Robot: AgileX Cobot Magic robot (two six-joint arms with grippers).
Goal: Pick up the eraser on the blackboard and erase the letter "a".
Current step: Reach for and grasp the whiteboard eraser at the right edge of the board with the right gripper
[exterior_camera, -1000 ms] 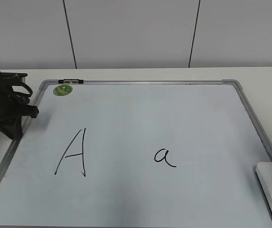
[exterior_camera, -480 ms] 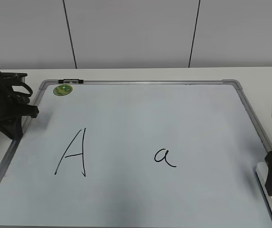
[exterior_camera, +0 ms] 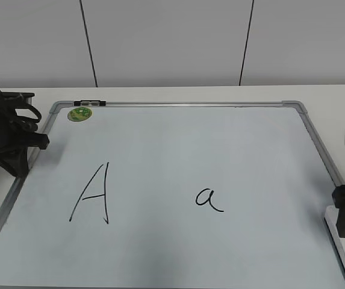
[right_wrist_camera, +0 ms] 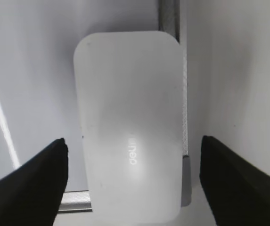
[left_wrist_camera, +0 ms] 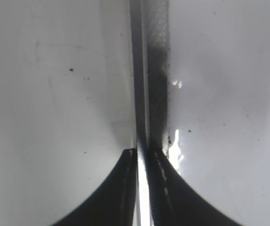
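Right fingers (right_wrist_camera: 131, 188): spread wide, one dark tip at each lower corner of the right wrist frame, the eraser (right_wrist_camera: 130, 122) lying between them untouched. That spacing suits a grasp across its short sides, judged not yet made. The eraser sits at the lower right of the exterior frame, against the grey frame of the blackboard (exterior_camera: 178, 150).

Left fingers (left_wrist_camera: 144, 188): pressed together, tips meeting over the board's frame rail at lower centre of the left wrist frame; parked at the left edge, clear of the working area.

The letter "a" (exterior_camera: 209, 198) is intact, lower centre of the exterior frame, well apart from the eraser. Capital "A" (exterior_camera: 92, 194) stands to its left; a green magnet (exterior_camera: 79, 113) at upper left.
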